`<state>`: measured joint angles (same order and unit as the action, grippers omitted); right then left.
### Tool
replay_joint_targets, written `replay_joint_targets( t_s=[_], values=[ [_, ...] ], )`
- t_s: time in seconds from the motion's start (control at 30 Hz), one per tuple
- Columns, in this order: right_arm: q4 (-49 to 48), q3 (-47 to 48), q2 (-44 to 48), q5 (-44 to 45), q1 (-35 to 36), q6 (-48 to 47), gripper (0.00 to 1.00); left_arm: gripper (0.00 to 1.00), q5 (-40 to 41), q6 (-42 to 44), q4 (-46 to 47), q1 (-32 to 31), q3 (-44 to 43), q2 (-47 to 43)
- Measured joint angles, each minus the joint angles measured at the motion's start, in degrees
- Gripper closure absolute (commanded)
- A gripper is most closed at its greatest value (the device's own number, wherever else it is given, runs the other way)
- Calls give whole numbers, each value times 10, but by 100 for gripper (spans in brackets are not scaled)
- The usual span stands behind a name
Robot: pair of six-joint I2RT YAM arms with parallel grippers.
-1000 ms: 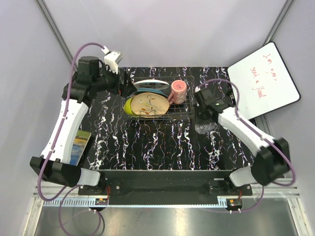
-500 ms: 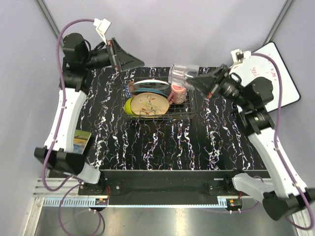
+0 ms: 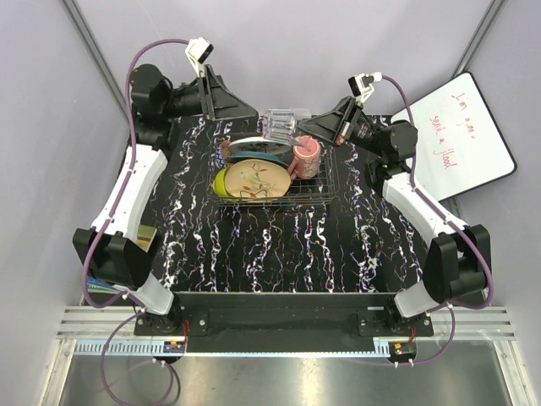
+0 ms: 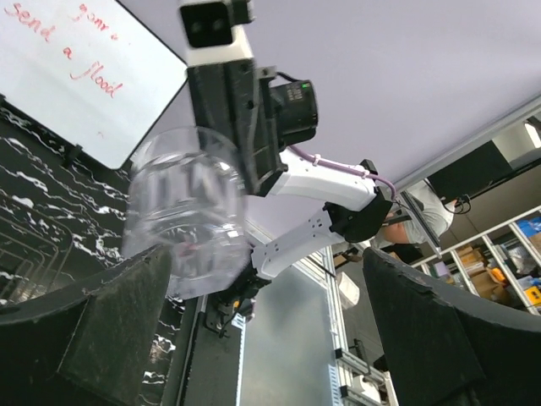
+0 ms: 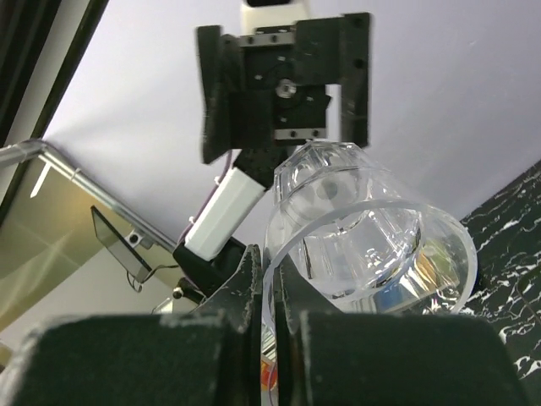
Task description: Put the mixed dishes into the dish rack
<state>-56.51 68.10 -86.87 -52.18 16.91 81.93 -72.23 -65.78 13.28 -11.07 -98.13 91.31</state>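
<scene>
Clamped tight in the right gripper (image 5: pixel 269 292), one finger inside the rim and one outside: the glass (image 5: pixel 363 228), held on its side in the air above the far edge of the rack (image 3: pixel 270 201), mouth toward the wrist. Gripped by the rim, probably to leave the body free for setting down among the wires. Facing it from above the rack's far left corner: the left gripper (image 3: pixel 241 108), jaws spread wide, holding nothing. Already standing in the rack: teal plate (image 3: pixel 258 147), flowered plate (image 3: pixel 258 179) and bowl (image 3: pixel 220 181) across the left and middle, mug (image 3: pixel 308 156) at the right. Little open room left, by the look of it, perhaps only the near right corner in front of the mug. Calls for care past the mug's lip and the rack's wire rim on the way down.
</scene>
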Motion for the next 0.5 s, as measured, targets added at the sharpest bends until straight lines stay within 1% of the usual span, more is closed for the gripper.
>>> replay_joint_targets(
  t_s=[0.1, 0.23, 0.5],
  values=[
    [-30, 6, 0, -5, 0, 14, 100, 1, 4, 37, -38, -6, 9, 0],
    [-49, 8, 0, -13, 0, 24, 100, 1, 30, 111, -113, -13, 11, 0],
    [-70, 21, -14, -22, -4, 41, 100, 1, 71, 177, -176, -52, -4, 0]
  ],
)
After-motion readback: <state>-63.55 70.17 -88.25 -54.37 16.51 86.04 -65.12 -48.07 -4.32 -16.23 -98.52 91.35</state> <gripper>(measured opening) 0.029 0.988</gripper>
